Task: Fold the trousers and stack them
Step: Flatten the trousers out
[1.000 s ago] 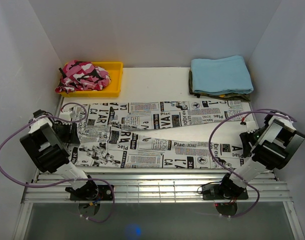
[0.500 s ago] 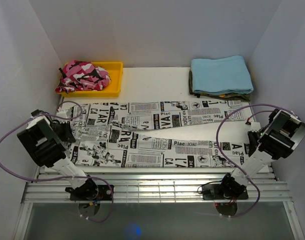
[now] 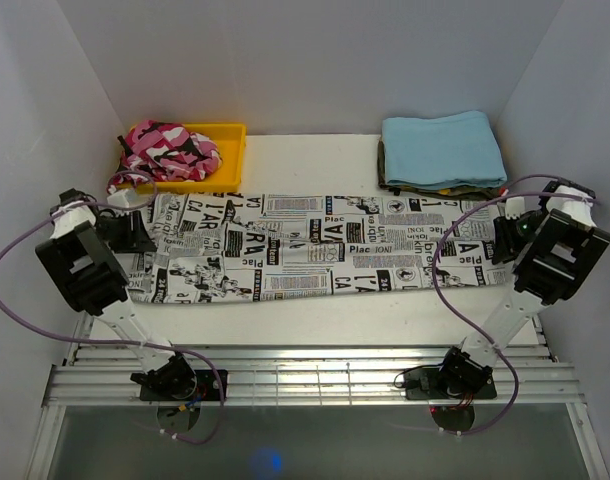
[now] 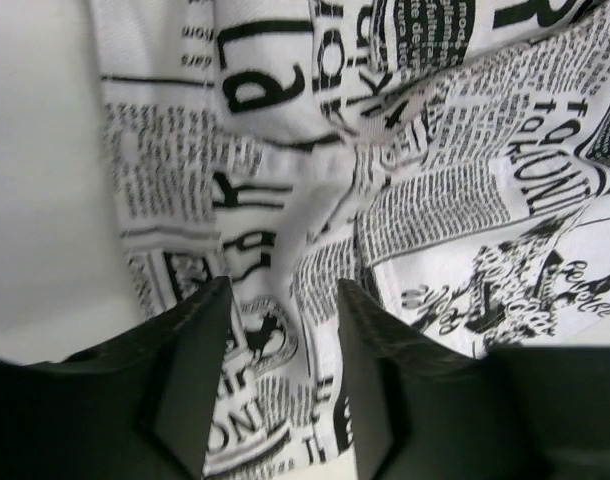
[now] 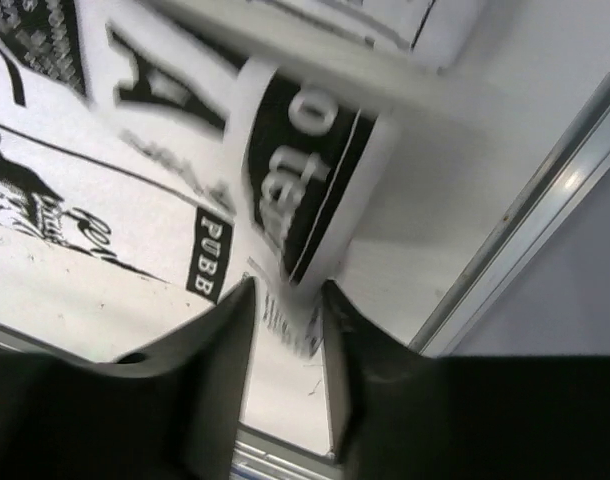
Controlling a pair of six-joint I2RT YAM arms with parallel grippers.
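Note:
The newspaper-print trousers (image 3: 305,245) lie lengthwise across the white table (image 3: 315,160), folded into one long band with one leg on top of the other. My left gripper (image 3: 125,230) is at the band's left end, and in the left wrist view its jaws (image 4: 280,380) are opening to release the printed fabric (image 4: 435,200). My right gripper (image 3: 505,238) is at the right end. In the right wrist view it (image 5: 285,330) is letting go of the leg hem (image 5: 305,200), lifted a little off the table.
A yellow tray (image 3: 233,150) with a pink camouflage garment (image 3: 165,150) sits at the back left. A folded light blue cloth (image 3: 443,148) lies on a darker one at the back right. A slatted metal rail (image 3: 315,370) runs along the front edge. Walls stand close on both sides.
Both grippers have moved away from me, carrying the near leg up and over the far leg. The trousers went from a spread V to a single narrow band.

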